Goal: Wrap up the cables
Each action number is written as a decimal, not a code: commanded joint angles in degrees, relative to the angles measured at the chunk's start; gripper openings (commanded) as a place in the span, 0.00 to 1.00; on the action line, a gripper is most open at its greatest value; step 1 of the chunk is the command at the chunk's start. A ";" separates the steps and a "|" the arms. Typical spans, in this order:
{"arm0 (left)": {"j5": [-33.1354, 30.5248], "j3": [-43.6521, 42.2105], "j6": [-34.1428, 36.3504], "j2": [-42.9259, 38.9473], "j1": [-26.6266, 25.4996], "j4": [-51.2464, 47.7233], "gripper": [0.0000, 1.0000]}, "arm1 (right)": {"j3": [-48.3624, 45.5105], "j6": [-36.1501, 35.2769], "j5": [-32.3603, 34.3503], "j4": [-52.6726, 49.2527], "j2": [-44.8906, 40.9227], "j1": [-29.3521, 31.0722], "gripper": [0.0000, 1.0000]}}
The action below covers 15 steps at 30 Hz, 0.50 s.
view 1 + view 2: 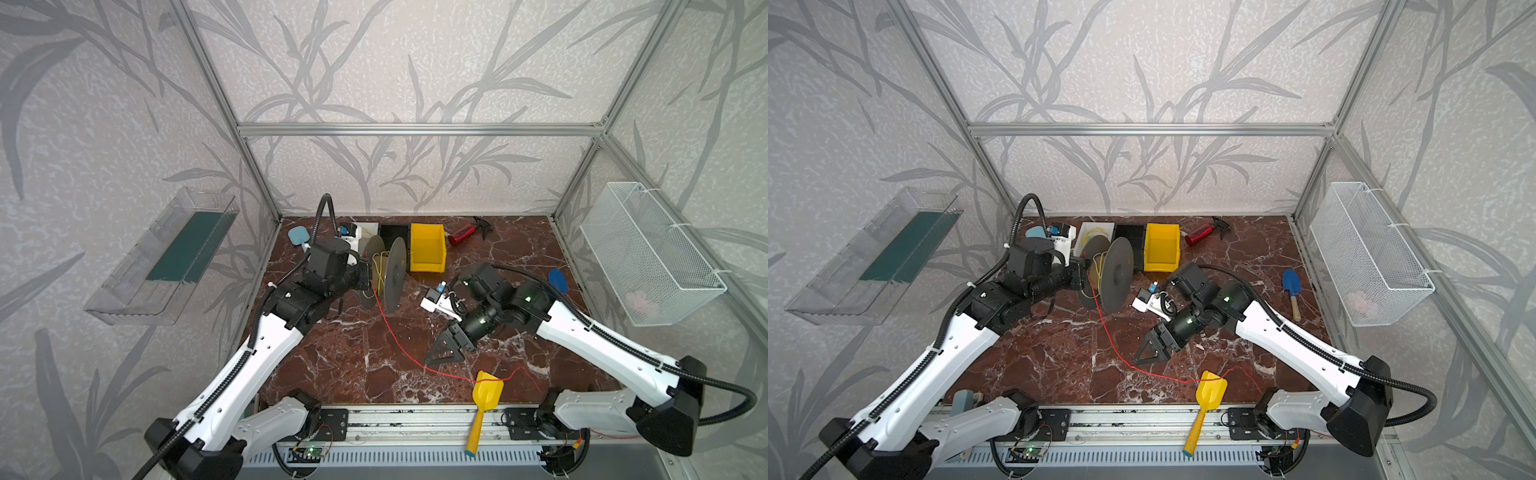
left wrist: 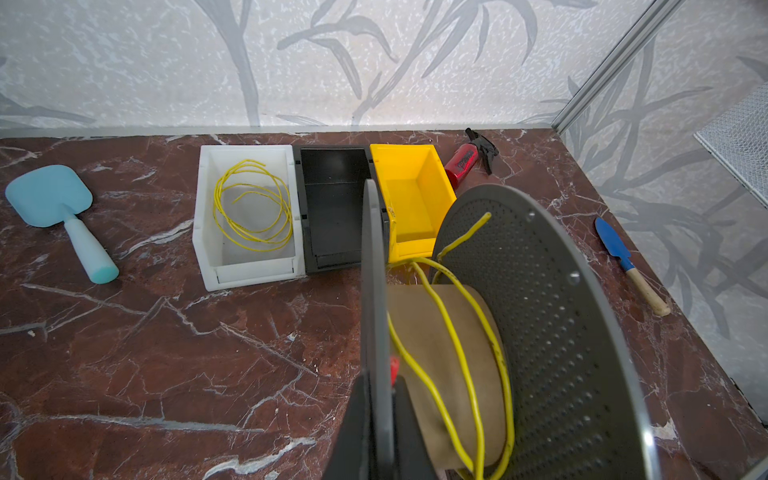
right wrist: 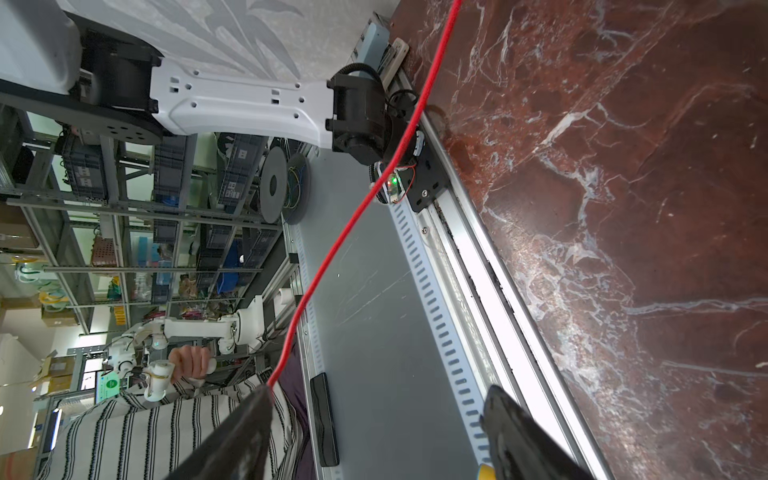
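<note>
Where red cable (image 3: 332,255) runs: out of the spool (image 1: 394,276), across the marble table (image 1: 332,374) toward 5 o'clock, meets the yellow scoop (image 1: 488,392) blade at the front edge, loose end just past it; over or under the blade, can't tell.
yellow cable (image 2: 466,234): few loose turns on the spool's cardboard core (image 2: 422,332), one end poking up along the far flange.
second yellow cable (image 2: 215,205): coiled inside white bin (image 2: 201,199), 12 o'clock at back edge.
spool: held up off the table, roughly 11 o'clock of table centre, just in front of black bin (image 2: 332,199) and yellow bin (image 2: 411,199).
left gripper (image 2: 381,380): clamped tight on near flange's rim; speck of red beside the fingers, can't tell what.
right gripper (image 3: 379,388): jaws wide apart, nothing pinched; 5 o'clock of centre, beside the red cable, which lies against one fingertip (image 3: 259,409) in wrist view.
</note>
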 commanded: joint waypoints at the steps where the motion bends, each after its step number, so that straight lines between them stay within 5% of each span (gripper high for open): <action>1: 3.13 4.01 1.43 0.34 -0.03 2.88 0.00 | 4.55 -3.59 5.38 -4.68 -0.10 -3.82 0.79; 5: 4.29 4.95 1.48 1.07 -0.09 2.41 0.00 | 8.21 -3.21 13.61 -7.05 2.14 -5.71 0.81; 9: 3.07 4.86 1.39 0.54 0.02 2.39 0.00 | 7.39 1.45 2.36 -0.25 1.66 -4.50 0.84; 15: 2.50 5.18 1.81 0.51 -0.03 2.39 0.00 | 6.45 0.89 -0.36 -3.42 1.42 1.58 0.85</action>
